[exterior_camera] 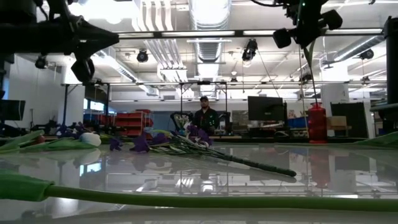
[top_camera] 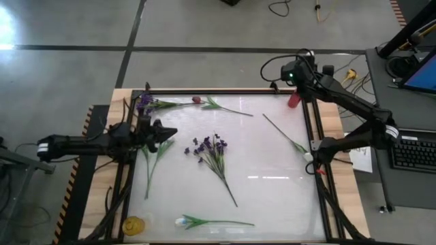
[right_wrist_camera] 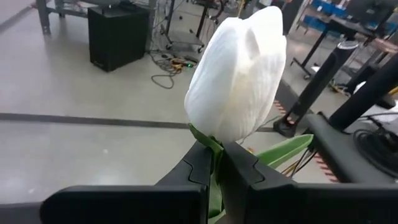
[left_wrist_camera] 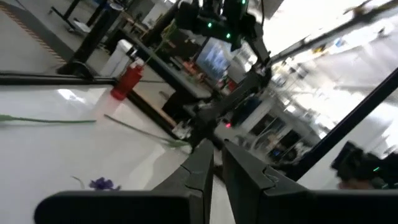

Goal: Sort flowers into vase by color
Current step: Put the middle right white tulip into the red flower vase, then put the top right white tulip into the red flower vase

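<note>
White tulip bud [right_wrist_camera: 236, 74] fills right wrist view, right pincer [right_wrist_camera: 214, 163] clamped on stem; overhead hides it.

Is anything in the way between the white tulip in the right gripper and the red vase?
Nothing visible. The right gripper holds the white tulip by its stem; the table between it and the red vase is bare, with the purple spray lying farther left.
</note>
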`<control>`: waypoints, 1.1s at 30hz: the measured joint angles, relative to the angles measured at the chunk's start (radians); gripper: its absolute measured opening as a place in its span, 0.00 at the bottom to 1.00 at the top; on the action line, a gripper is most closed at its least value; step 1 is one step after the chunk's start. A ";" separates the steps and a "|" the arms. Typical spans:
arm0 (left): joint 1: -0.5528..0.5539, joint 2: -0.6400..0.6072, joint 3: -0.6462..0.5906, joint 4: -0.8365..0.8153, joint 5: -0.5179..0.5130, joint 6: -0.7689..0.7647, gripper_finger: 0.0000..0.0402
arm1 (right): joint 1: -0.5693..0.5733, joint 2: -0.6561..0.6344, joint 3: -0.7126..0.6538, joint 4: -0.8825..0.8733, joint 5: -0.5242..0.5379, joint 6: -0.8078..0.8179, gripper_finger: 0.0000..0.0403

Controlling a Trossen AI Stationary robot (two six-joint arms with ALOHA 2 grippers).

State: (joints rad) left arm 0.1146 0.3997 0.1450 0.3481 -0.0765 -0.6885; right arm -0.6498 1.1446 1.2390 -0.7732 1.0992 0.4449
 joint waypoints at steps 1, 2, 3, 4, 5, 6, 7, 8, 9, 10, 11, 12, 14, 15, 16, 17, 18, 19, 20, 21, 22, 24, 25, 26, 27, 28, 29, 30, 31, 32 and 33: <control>0.000 0.008 0.024 -0.036 0.000 0.020 0.06 | -0.005 0.000 -0.004 -0.006 -0.008 0.019 0.03; 0.000 0.018 0.051 -0.072 0.000 0.041 0.06 | -0.010 0.000 -0.008 -0.007 -0.022 0.033 0.04; 0.000 0.028 0.076 -0.108 0.000 0.061 0.06 | -0.016 0.000 -0.013 -0.007 -0.041 0.041 0.05; 0.000 0.038 0.101 -0.143 0.000 0.078 0.06 | -0.024 0.000 -0.017 -0.011 -0.065 0.051 0.06; 0.000 0.048 0.126 -0.175 0.000 0.096 0.06 | -0.033 0.000 -0.020 -0.020 -0.088 0.060 0.08; 0.000 0.060 0.148 -0.199 0.001 0.114 0.06 | -0.041 0.002 -0.022 -0.034 -0.108 0.071 0.11; 0.000 0.070 0.169 -0.219 0.000 0.133 0.06 | -0.048 0.002 -0.023 -0.047 -0.124 0.088 0.14; 0.000 0.081 0.189 -0.237 0.001 0.152 0.06 | -0.055 0.002 -0.023 -0.061 -0.143 0.100 0.17; 0.000 0.093 0.208 -0.250 0.000 0.170 0.06 | -0.060 0.002 -0.024 -0.074 -0.164 0.116 0.20; 0.000 0.104 0.229 -0.261 0.000 0.185 0.06 | -0.065 0.002 -0.024 -0.086 -0.186 0.129 0.23; 0.000 0.117 0.247 -0.270 0.000 0.201 0.06 | -0.071 0.001 -0.024 -0.101 -0.209 0.139 0.27; 0.000 0.128 0.264 -0.284 0.000 0.213 0.06 | -0.074 0.000 -0.024 -0.116 -0.230 0.143 0.30; 0.000 0.153 0.297 -0.308 0.000 0.236 0.06 | -0.078 -0.004 -0.020 -0.142 -0.265 0.150 0.36; 0.000 0.165 0.312 -0.317 0.000 0.242 0.06 | -0.078 -0.007 -0.018 -0.154 -0.282 0.155 0.39; 0.000 0.176 0.325 -0.321 0.000 0.245 0.06 | -0.078 -0.010 -0.018 -0.170 -0.295 0.165 0.42; 0.000 0.187 0.337 -0.322 0.000 0.247 0.06 | -0.078 -0.012 -0.017 -0.188 -0.304 0.175 0.44; 0.000 0.197 0.347 -0.322 0.000 0.249 0.06 | -0.078 -0.016 -0.017 -0.204 -0.317 0.189 0.46; 0.000 0.207 0.355 -0.322 0.000 0.252 0.06 | -0.078 -0.019 -0.017 -0.219 -0.329 0.198 0.49; 0.000 0.216 0.362 -0.324 0.000 0.255 0.06 | -0.078 -0.024 -0.017 -0.235 -0.343 0.205 0.50; 0.000 0.225 0.370 -0.324 0.000 0.259 0.06 | -0.078 -0.029 -0.017 -0.247 -0.359 0.211 0.52; 0.000 0.232 0.376 -0.325 0.000 0.261 0.06 | -0.078 -0.034 -0.017 -0.256 -0.378 0.213 0.54; 0.000 0.247 0.385 -0.326 0.000 0.267 0.06 | -0.078 -0.043 -0.017 -0.271 -0.419 0.213 0.58; 0.000 0.253 0.387 -0.326 0.000 0.269 0.06 | -0.078 -0.048 -0.017 -0.276 -0.439 0.213 0.59; 0.000 0.258 0.387 -0.327 0.000 0.269 0.06 | -0.078 -0.054 -0.017 -0.276 -0.461 0.213 0.61; 0.000 0.263 0.387 -0.330 0.000 0.271 0.06 | -0.078 -0.059 -0.017 -0.276 -0.483 0.216 0.62; 0.000 0.267 0.388 -0.330 0.000 0.276 0.06 | -0.078 -0.065 -0.017 -0.276 -0.500 0.222 0.64; 0.000 0.271 0.391 -0.332 0.000 0.281 0.06 | -0.078 -0.070 -0.017 -0.278 -0.510 0.230 0.66; 0.000 0.274 0.393 -0.331 0.000 0.286 0.06 | -0.078 -0.073 -0.017 -0.287 -0.517 0.241 0.67; 0.000 0.277 0.396 -0.332 0.000 0.287 0.06 | -0.078 -0.076 -0.017 -0.305 -0.521 0.255 0.68; 0.000 0.280 0.399 -0.332 0.000 0.287 0.06 | -0.078 -0.077 -0.017 -0.330 -0.525 0.276 0.69; 0.000 0.281 0.400 -0.333 0.002 0.287 0.06 | -0.078 -0.078 -0.017 -0.357 -0.529 0.296 0.70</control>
State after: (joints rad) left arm 0.1146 0.6809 0.5453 0.0153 -0.0747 -0.4011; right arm -0.7273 1.0668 1.2217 -1.1302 0.5704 0.7408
